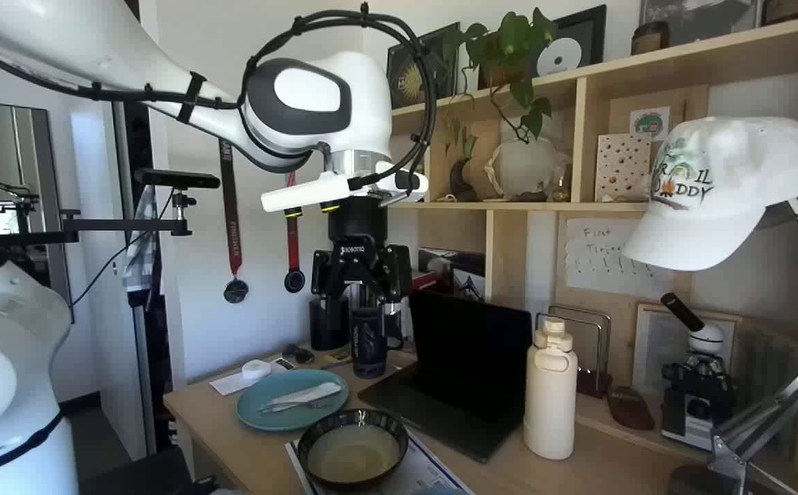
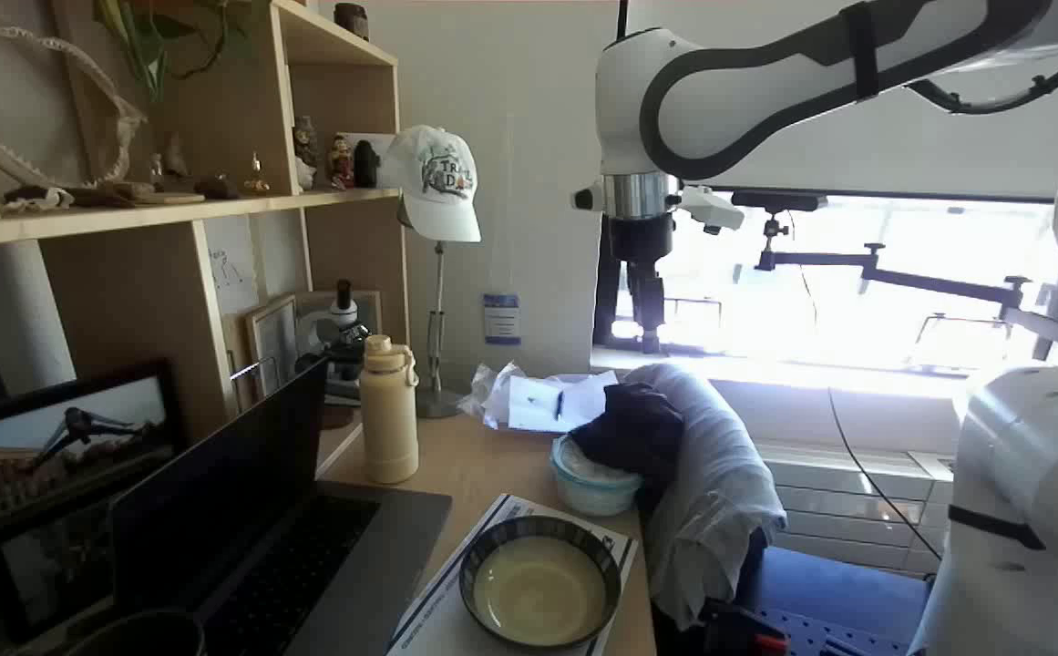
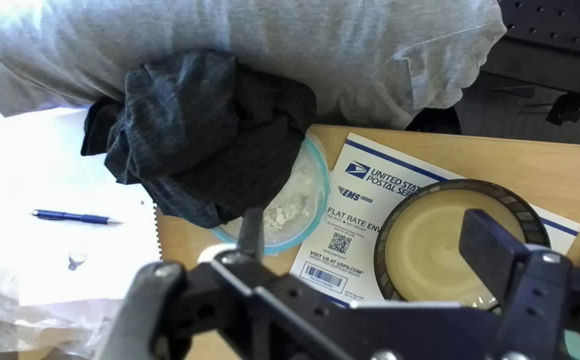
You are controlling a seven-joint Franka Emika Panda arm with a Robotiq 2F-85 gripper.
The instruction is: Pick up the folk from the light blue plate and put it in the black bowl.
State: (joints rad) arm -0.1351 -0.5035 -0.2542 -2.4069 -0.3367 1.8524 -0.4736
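White arm (image 1: 364, 103) reaches over the wooden desk (image 1: 213, 419). Laptop (image 1: 471, 357) stands open on the desk. Envelope (image 3: 359, 210) lies flat, partly under the bowl (image 1: 354, 460). Cream bottle (image 1: 551, 405) upright, just beside the laptop. Plate (image 1: 254, 405), blue, just beside the bowl; only partly within the wrist view. Bowl: dark rim, tan inside, upright. Gripper (image 3: 363, 235) hangs well above the desk; in the wrist view its jaws stand wide apart. Fork (image 1: 292, 408) lies on the plate in an exterior view, alongside a pale folded item (image 1: 313, 393); whether the two touch, cannot tell.
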